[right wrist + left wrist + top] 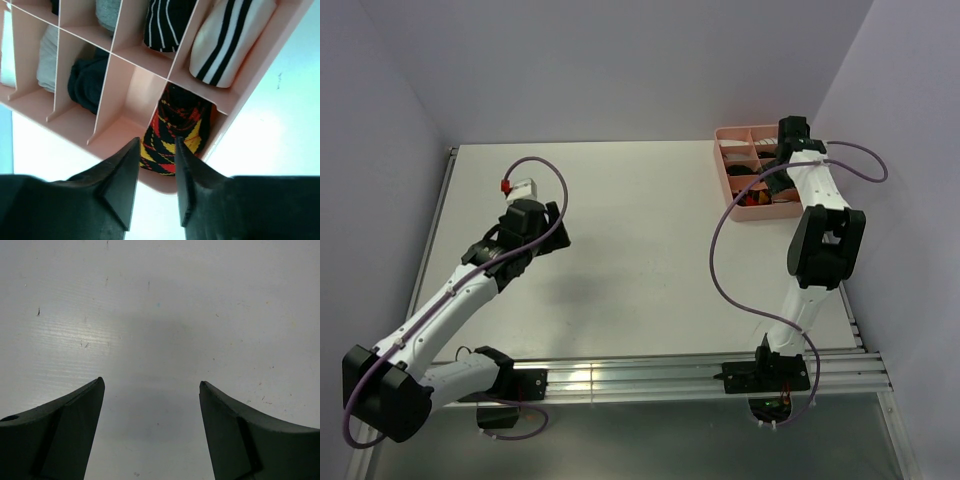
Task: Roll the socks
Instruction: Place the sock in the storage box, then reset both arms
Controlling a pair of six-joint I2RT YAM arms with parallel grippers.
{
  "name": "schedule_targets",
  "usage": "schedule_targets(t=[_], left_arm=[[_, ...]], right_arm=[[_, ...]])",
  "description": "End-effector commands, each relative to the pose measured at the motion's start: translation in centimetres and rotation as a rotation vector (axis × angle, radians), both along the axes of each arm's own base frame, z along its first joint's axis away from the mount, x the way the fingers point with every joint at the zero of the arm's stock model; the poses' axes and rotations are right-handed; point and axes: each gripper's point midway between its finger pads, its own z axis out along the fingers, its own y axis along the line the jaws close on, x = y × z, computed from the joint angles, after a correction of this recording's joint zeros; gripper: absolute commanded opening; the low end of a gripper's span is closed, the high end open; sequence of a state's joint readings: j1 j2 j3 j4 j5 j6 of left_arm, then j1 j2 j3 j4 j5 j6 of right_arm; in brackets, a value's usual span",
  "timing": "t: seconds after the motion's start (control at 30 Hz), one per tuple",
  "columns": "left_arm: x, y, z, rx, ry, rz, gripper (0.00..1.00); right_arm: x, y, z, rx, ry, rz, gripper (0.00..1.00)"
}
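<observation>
The socks sit rolled in the pink compartment tray [125,100]. The black sock with red, orange and yellow diamonds [175,130] fills the corner compartment nearest me. To its right are the white sock with black stripes [227,40] and, farther back, the black sock with thin white stripes [162,25]. My right gripper [156,140] hovers over the tray, close to the diamond sock, with its jaws a narrow gap apart and nothing between them. In the top view it hangs over the tray [735,135]. My left gripper [151,382] is wide open over bare table.
Other tray compartments hold a dark bundle [87,82] and grey fabric [47,55]. One compartment next to the diamond sock is bare. The tray stands at the table's far right [620,250], close to the right wall. My left arm [517,186] reaches over the left-centre of the table.
</observation>
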State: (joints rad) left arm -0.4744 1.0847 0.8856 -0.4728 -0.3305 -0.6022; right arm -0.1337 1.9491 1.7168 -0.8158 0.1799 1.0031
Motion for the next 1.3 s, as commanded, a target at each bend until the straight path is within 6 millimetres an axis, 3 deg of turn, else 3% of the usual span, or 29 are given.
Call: schedule_targets(t=[0.0, 0.2, 0.37, 0.47, 0.57, 0.7, 0.83, 0.93, 1.03, 1.1, 1.13, 1.2, 1.23, 1.27], left_arm=[[1.3, -0.3, 2.3, -0.009, -0.063, -0.003, 0.82], [1.2, -0.2, 2.1, -0.005, -0.048, 0.007, 0.82], [0.8, 0.3, 2.0, 0.001, -0.035, 0.026, 0.82], [0.5, 0.5, 1.8, 0.005, -0.032, 0.030, 0.82], [0.4, 0.7, 2.0, 0.004, -0.036, 0.037, 0.82], [0.7, 1.0, 3.2, 0.006, -0.072, 0.048, 0.82], [1.1, 1.4, 5.0, 0.030, -0.116, 0.054, 0.82], [1.4, 1.9, 6.9, 0.048, -0.164, 0.065, 0.82], [1.8, 2.7, 10.7, 0.060, -0.248, 0.090, 0.82], [1.7, 3.5, 12.4, 0.083, -0.276, 0.119, 0.82], [1.7, 3.9, 14.4, 0.087, -0.317, 0.125, 0.82], [1.4, 4.9, 16.3, 0.106, -0.359, 0.159, 0.82], [1.1, 5.3, 18.1, 0.108, -0.398, 0.164, 0.82], [0.9, 5.9, 18.9, 0.117, -0.417, 0.190, 0.82]], right_arm=[[0.6, -0.6, 2.5, -0.013, -0.082, -0.018, 0.40], [0.7, -0.3, -2.5, 0.020, -0.013, -0.026, 0.23], [-0.1, -0.3, -6.4, 0.036, 0.058, -0.045, 0.19], [-0.2, -0.2, -7.7, 0.043, 0.073, -0.040, 0.19], [0.5, -0.2, -7.0, 0.043, 0.050, -0.013, 0.20], [1.6, -0.6, -2.8, -0.003, -0.039, 0.014, 0.28], [2.4, -1.0, 3.5, -0.060, -0.151, 0.071, 0.38], [1.9, -1.0, 8.1, -0.109, -0.228, 0.116, 0.51], [-0.1, -1.3, 14.5, -0.191, -0.346, 0.158, 0.69], [-1.4, -1.5, 17.2, -0.260, -0.390, 0.195, 0.74], [-2.9, -1.8, 19.9, -0.305, -0.439, 0.190, 0.76], [-4.8, -2.2, 22.7, -0.391, -0.477, 0.220, 0.79], [-7.0, -2.3, 25.1, -0.440, -0.525, 0.210, 0.80], [-8.2, -2.4, 26.3, -0.474, -0.547, 0.210, 0.80]])
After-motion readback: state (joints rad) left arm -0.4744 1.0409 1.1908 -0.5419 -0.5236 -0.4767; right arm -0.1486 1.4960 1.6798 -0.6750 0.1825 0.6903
